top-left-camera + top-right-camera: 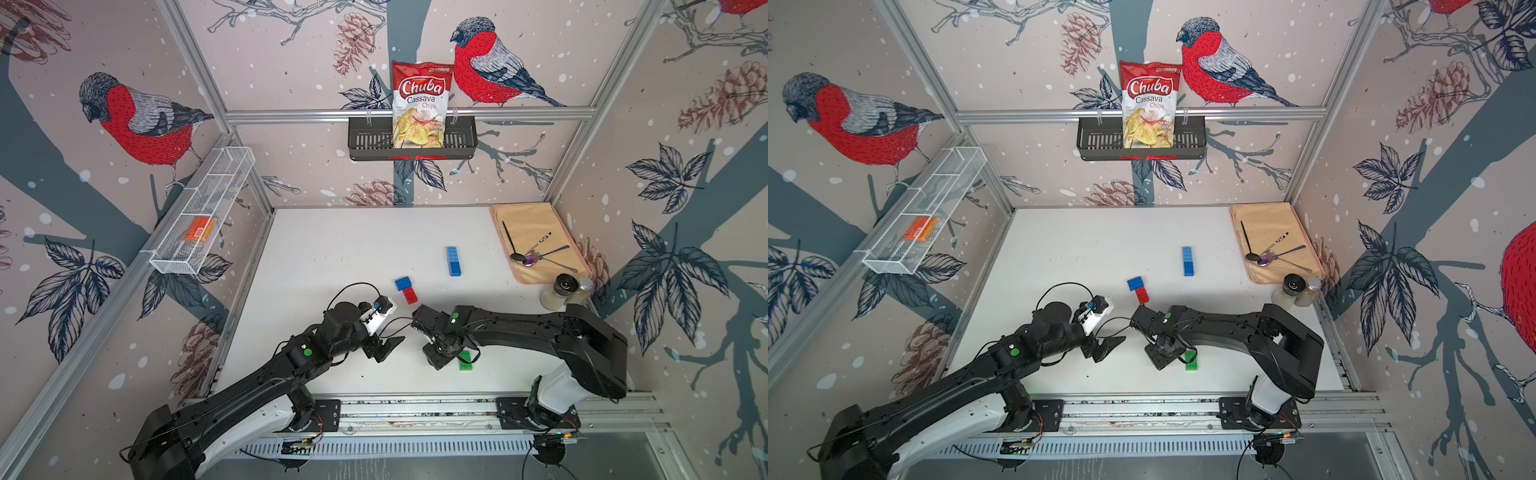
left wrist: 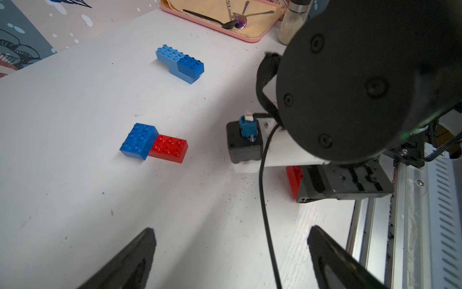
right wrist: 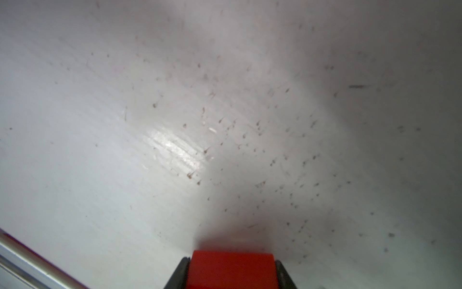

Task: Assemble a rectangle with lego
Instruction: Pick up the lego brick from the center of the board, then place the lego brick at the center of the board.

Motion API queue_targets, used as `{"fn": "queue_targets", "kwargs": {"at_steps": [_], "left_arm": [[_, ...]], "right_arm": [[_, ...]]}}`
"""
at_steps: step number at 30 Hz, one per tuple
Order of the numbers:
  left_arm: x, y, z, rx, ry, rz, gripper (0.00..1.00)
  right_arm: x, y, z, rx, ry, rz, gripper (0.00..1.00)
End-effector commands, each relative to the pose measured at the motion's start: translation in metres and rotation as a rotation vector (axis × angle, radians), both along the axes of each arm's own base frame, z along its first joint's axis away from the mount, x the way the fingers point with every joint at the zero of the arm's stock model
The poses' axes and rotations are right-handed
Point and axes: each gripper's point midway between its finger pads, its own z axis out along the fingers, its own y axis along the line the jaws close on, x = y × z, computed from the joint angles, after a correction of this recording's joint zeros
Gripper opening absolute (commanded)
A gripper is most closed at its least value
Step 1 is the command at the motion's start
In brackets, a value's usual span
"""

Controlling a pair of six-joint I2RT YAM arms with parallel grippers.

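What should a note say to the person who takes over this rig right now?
Left tool: open, empty, above the table.
Right tool: closed on a red brick, low near the front edge; I cannot tell whether it is lifted.
Green brick: loose, beside the right tool.
Blue-red pair: touching side by side, mid-table.
Blue stack: farther back, alone.
Done: no rectangle yet.
Left: bring all the bricks together into one rectangle.
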Motion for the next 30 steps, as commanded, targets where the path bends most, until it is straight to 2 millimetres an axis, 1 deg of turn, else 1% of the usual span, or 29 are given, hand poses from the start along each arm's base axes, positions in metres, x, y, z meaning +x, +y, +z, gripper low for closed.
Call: {"fn": "queue_targets", "kwargs": {"at_steps": [1, 3, 8, 10, 12, 15, 18, 19, 22, 25, 30], "left_arm": [[0.012, 0.002, 0.013, -0.024, -0.044, 0.061, 0.95], [0.017, 0.006, 0.015, -0.022, -0.056, 0.099, 0.95], [0.028, 0.013, 0.021, -0.018, -0.081, 0.168, 0.96], [0.030, 0.012, 0.023, -0.022, -0.083, 0.166, 0.96], [0.029, 0.009, 0.024, -0.025, -0.080, 0.149, 0.96], [0.028, 0.003, 0.026, -0.030, -0.069, 0.126, 0.96], [0.028, 0.001, 0.025, -0.031, -0.061, 0.115, 0.96], [0.027, 0.000, 0.025, -0.031, -0.062, 0.113, 0.96], [0.026, 0.001, 0.025, -0.030, -0.061, 0.109, 0.96], [0.025, 0.001, 0.026, -0.031, -0.067, 0.101, 0.96], [0.025, -0.001, 0.028, -0.042, -0.074, 0.096, 0.96]], "right_arm": [[0.019, 0.000, 0.009, 0.047, -0.027, -0.102, 0.43], [0.034, -0.001, 0.016, 0.086, -0.040, -0.174, 0.43], [0.082, -0.011, 0.032, 0.152, -0.097, -0.385, 0.43], [0.098, -0.012, 0.034, 0.167, -0.100, -0.447, 0.43], [0.110, -0.010, 0.031, 0.164, -0.100, -0.479, 0.43], [0.121, -0.008, 0.017, 0.117, -0.093, -0.486, 0.44], [0.129, -0.006, 0.005, 0.069, -0.094, -0.472, 0.51], [0.132, -0.005, 0.003, 0.058, -0.100, -0.465, 0.55], [0.139, -0.001, 0.002, 0.045, -0.125, -0.443, 0.65], [0.143, 0.002, 0.005, 0.047, -0.145, -0.430, 0.70], [0.142, 0.004, 0.005, 0.045, -0.162, -0.416, 0.71]]}}
